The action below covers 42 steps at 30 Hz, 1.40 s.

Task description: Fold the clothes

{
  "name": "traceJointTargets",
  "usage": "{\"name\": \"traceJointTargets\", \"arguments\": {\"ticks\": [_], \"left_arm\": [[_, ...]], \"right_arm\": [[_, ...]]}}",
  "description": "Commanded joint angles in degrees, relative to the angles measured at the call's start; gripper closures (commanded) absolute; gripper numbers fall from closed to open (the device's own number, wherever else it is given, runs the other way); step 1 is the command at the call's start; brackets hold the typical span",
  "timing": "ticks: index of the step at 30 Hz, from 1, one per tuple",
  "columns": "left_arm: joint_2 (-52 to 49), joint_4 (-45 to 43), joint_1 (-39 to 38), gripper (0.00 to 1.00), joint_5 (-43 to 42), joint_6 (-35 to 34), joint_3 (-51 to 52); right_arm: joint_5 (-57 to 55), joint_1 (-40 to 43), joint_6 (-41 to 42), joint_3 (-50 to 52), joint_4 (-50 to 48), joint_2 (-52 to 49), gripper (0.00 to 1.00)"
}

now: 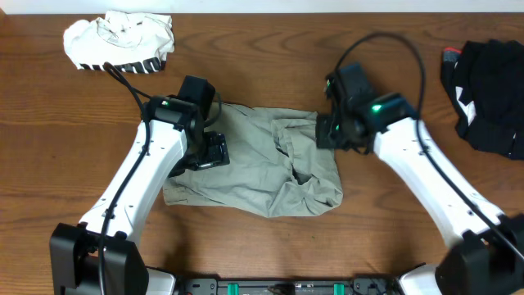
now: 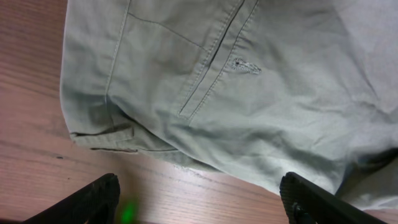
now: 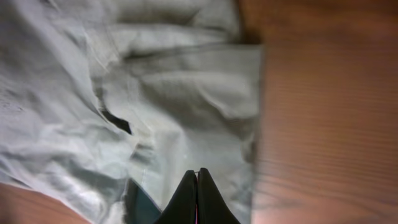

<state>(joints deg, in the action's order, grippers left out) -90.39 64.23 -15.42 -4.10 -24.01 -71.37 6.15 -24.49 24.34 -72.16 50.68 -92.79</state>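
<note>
Khaki shorts lie rumpled at mid-table, one gripper over each side

Treat the cloth as light, soft and limp: it will sag and crease, so take it at a stitched edge such as the thick hem corner, where the layers give you something to pinch. Your left gripper hangs wide open over the left side, holding nothing. Your right gripper is closed tight by the right edge; no fabric is caught. The bunched right half looks likely to need smoothing first. A white striped garment and a black garment sit well apart on the table, not in your way
</note>
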Motion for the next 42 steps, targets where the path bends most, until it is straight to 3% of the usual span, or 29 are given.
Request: {"name": "traceJointTargets", "arguments": {"ticks": [1,12,27,31,42], "left_arm": [[-0.2,0.2,0.3,0.15,0.3,-0.1,-0.3],[-0.2,0.2,0.3,0.15,0.3,-0.1,-0.3],[-0.2,0.9,0.3,0.15,0.3,-0.1,-0.3],[-0.2,0.8,0.3,0.15,0.3,-0.1,-0.3],[-0.2,1.3,0.3,0.15,0.3,-0.1,-0.3]], "right_arm": [[10.4,-0.4,0.1,6.6,-5.0,-0.1,0.99],[18.2,-3.9,5.7,24.9,-19.4,-0.2,0.99],[18.1,-3.1,7.4,15.1,-19.6,10.4,0.98],[18.2,-3.1,9.2,17.2,-21.5,8.1,0.99],[20.5,-0.9,9.6,23.7,-41.8,-6.8,0.99]]}}
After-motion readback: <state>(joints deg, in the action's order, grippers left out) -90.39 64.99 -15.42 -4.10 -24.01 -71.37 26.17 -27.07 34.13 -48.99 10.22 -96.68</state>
